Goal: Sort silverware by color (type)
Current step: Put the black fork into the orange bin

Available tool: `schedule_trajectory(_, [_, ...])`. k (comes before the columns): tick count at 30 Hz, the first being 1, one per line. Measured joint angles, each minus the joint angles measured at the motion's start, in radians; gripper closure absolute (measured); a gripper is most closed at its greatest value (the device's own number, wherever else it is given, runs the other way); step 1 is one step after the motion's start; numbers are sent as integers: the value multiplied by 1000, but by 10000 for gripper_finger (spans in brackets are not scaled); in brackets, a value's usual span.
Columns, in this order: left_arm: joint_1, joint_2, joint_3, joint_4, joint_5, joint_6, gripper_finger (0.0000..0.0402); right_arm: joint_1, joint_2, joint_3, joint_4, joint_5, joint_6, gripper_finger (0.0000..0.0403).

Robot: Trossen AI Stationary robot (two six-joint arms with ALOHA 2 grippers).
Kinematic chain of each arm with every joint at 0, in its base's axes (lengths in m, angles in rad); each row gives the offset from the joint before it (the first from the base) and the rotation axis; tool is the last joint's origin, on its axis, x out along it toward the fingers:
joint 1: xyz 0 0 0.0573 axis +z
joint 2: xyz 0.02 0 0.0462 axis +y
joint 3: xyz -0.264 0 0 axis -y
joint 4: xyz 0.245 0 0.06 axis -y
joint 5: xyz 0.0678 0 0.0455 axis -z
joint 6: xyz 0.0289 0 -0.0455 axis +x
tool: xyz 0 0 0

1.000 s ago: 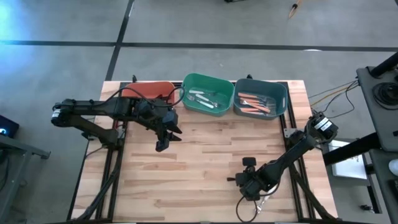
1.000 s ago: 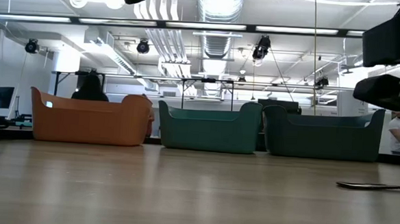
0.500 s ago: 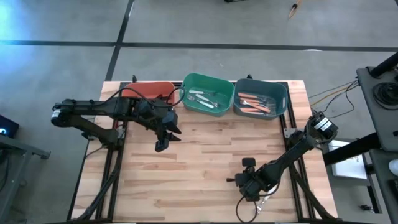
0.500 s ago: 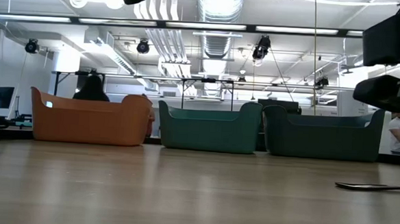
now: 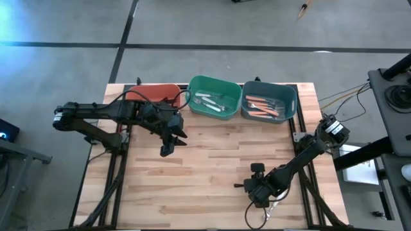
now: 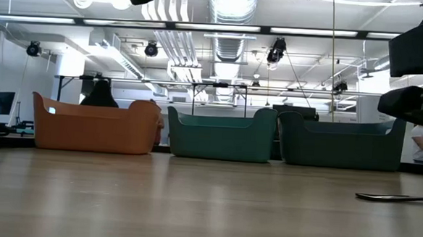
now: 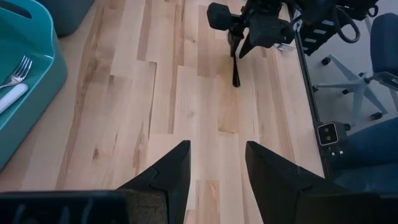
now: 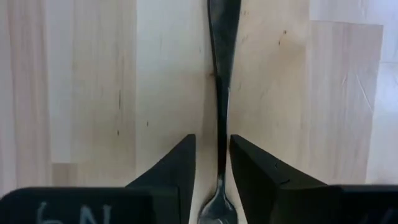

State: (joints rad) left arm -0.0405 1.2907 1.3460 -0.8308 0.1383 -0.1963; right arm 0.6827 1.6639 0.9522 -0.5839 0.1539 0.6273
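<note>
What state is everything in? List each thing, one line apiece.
Left gripper: jaws open, empty, above the table.
Right gripper: jaws open, straddling the black fork.
Black fork: lying flat on the table, not lifted.
Green bin: upright, holds white-handled forks.
Teal bin: upright, holds orange-handled forks.
Red-orange bin: upright, contents hidden by the left arm.

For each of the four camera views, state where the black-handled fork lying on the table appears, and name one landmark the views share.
High view: black-handled fork, mostly hidden under right gripper, near edge.
Low view: lying flat, far right.
Left wrist view: beneath distant right gripper.
Right wrist view: centre, between the fingers.
Shared landmark: wooden tabletop.
</note>
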Motion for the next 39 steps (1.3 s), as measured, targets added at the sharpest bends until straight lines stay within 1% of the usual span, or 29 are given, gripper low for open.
schedule_trajectory(4, [0, 0, 0, 0, 0, 0, 265, 0, 0, -4, 7, -1, 0, 336])
schedule_trajectory(8, [0, 0, 0, -1, 0, 0, 265, -1, 0, -5, 13, -4, 0, 383])
schedule_trajectory(12, [0, 0, 0, -4, 0, 0, 265, -4, -1, -2, 10, -3, -4, 391])
schedule_trajectory(14, [0, 0, 0, -11, 0, 0, 265, -12, -5, 11, -15, -4, -48, 392])
schedule_trajectory(16, [0, 0, 0, -31, 0, 0, 265, -35, -17, 27, -83, 7, -112, 392])
schedule_trajectory(19, [0, 0, 0, -80, 1, 0, 265, -96, -59, 61, -134, 10, -206, 393])
schedule_trajectory(22, [-2, -3, 0, -129, 1, 0, 265, -185, -110, 70, -158, 18, -283, 393])
schedule_trajectory(26, [-12, -5, 0, -190, -9, 8, 265, -317, -178, 70, -111, 92, -378, 393])
schedule_trajectory(29, [-21, -14, -22, -186, -82, 42, 265, -425, -222, 70, 13, 101, -439, 393])
schedule_trajectory(31, [-22, -23, -60, -145, -136, 74, 265, -488, -248, 70, 133, 102, -477, 393])
schedule_trajectory(33, [-21, -36, -118, -65, -198, 96, 265, -544, -272, 71, 268, 101, -518, 393])
schedule_trajectory(36, [-5, -71, -226, 132, -291, 106, 265, -618, -293, 72, 429, 101, -553, 393])
schedule_trajectory(39, [26, -115, -336, 345, -340, 106, 265, -682, -300, 72, 518, 103, -567, 394])
